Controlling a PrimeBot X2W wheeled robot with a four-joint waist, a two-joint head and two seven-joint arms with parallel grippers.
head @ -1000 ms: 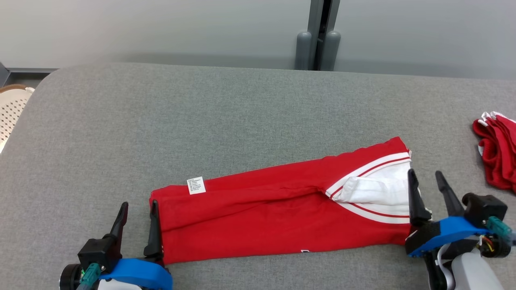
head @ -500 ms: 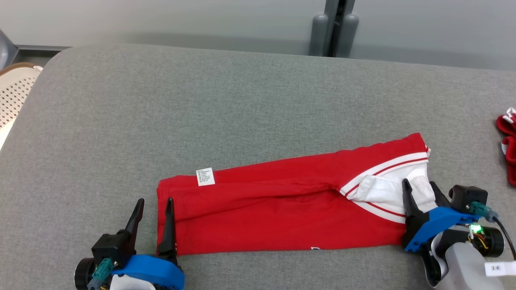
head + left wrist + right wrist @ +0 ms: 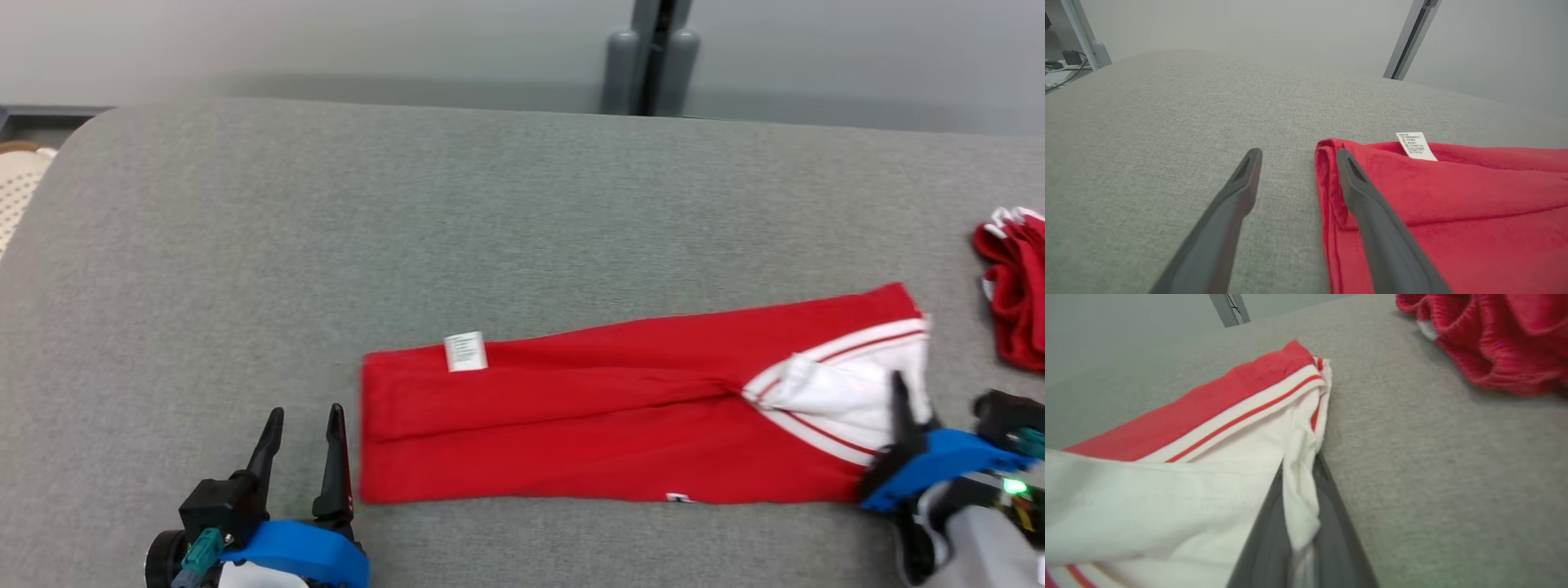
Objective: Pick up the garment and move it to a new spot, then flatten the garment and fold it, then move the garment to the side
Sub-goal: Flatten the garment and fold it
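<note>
The garment (image 3: 588,420) is red with a white striped end and lies folded into a long strip across the grey cushion; a white label (image 3: 465,351) sits on its left end. My right gripper (image 3: 902,392) is shut on the white edge of the garment (image 3: 1300,498), with cloth pinched between its fingers (image 3: 1267,535). At the strip's left end my left gripper (image 3: 302,420) stands open. Its right finger (image 3: 1367,204) is just left of the garment's red folded edge (image 3: 1331,192), and its left finger (image 3: 1237,192) lies over bare cushion.
Another bunched red garment (image 3: 1012,298) lies at the cushion's right edge, close to my right gripper, also seen as a red heap (image 3: 1486,339). A grey post (image 3: 649,57) stands behind the cushion. A perforated pale basket (image 3: 16,192) sits off the left edge.
My right gripper has shut on the garment's white edge. The head camera has shifted, so the whole scene sits differently. The left gripper stays open at the left end.
</note>
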